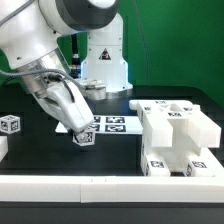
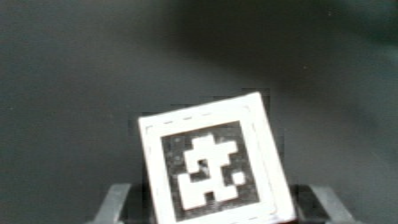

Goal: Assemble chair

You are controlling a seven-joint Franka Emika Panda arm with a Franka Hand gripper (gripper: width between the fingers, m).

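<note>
A black tabletop [image 1: 30,150] lies before a green wall. The arm's two-finger gripper [image 1: 81,132] pinches a small white plastic block with a square black-and-white tag [image 2: 210,160], one grey finger [image 2: 121,203] on each side, low beside the flat white marker board [image 1: 118,123]. The chunky white plastic chair [image 1: 178,135] stands well apart, toward the exterior view's right.

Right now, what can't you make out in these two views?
Exterior view: the gripper covers the top of the small tagged part; whether it is clamped is too small to tell.
Wrist view: that part's lower end is cut off by the picture's edge.
Exterior view: the arm hides part of the marker board.
</note>
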